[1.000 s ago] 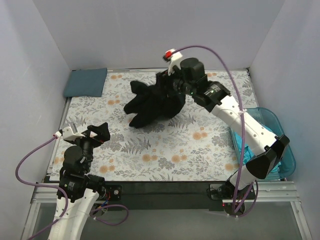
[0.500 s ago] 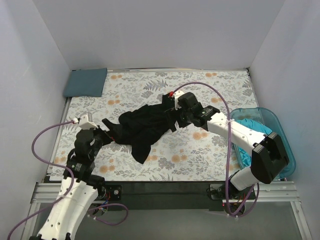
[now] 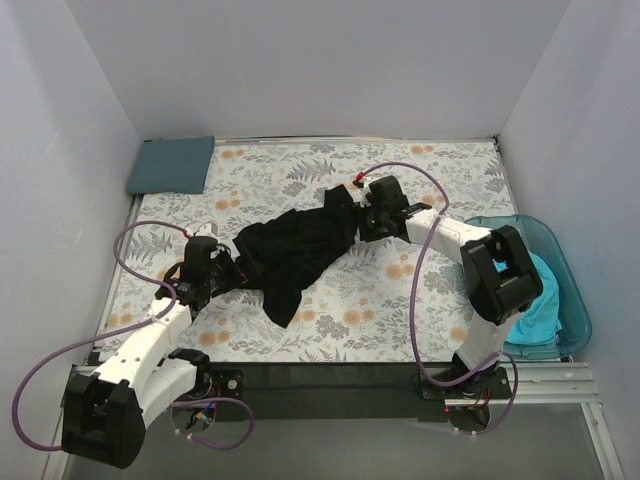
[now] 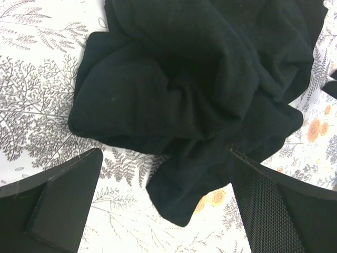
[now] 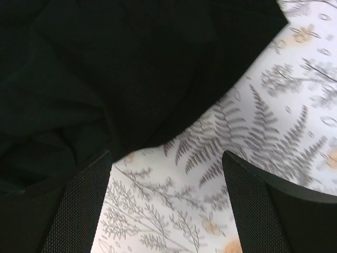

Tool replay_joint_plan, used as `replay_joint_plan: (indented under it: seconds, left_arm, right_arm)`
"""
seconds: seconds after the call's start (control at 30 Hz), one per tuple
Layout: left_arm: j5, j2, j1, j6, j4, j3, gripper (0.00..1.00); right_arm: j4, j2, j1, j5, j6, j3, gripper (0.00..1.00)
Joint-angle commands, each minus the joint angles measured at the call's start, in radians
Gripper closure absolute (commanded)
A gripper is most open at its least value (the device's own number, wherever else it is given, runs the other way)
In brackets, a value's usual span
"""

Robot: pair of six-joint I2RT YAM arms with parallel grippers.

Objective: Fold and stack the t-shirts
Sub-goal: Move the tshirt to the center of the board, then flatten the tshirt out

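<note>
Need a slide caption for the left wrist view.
Open left claw over crumpled black t-shirt on floral table cloth.

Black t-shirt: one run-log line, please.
black t-shirt: crumpled, unfolded, on floral table cloth | left gripper: open at its left edge | right gripper: open at its right end

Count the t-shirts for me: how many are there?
3: black t-shirt crumpled mid-table, folded blue-grey t-shirt at the far left corner, turquoise t-shirt in the tub at right. More may hide beneath it.
</note>
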Motion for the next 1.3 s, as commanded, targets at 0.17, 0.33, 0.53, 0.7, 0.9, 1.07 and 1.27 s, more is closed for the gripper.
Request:
replay_joint_plan:
  seconds: [0.17,0.33,0.53,0.7,0.9,1.07,1.27]
  left_arm:
    - [-0.014,0.079,-0.008,0.071,0.088,0.074,0.02]
    - [-0.008,0.152,-0.015,0.091,0.117,0.123,0.02]
    - [0.009,0.238,-0.051,0.093,0.171,0.153,0.09]
    - [-0.009,0.295,-0.088,0.085,0.209,0.170,0.33]
    - [-0.142,0.275,-0.088,0.105,0.188,0.222,1.00]
    - [-0.285,0.212,-0.085,0.183,0.104,0.317,1.00]
    - [-0.368,0.133,-0.082,0.241,-0.054,0.511,1.00]
  right_arm:
    - [0.116,0.160,0.005,-0.111,0.100,0.136,0.26]
    - [0.129,0.212,0.005,-0.120,0.114,0.150,0.31]
    - [0.134,0.229,0.005,-0.120,0.115,0.137,0.46]
    - [0.133,0.224,0.006,-0.098,0.109,0.128,0.83]
    - [0.106,0.105,-0.020,-0.013,0.062,0.073,0.99]
    - [-0.007,-0.108,-0.078,0.127,0.005,0.050,0.99]
    - [-0.159,-0.352,-0.101,0.236,-0.055,0.065,0.99]
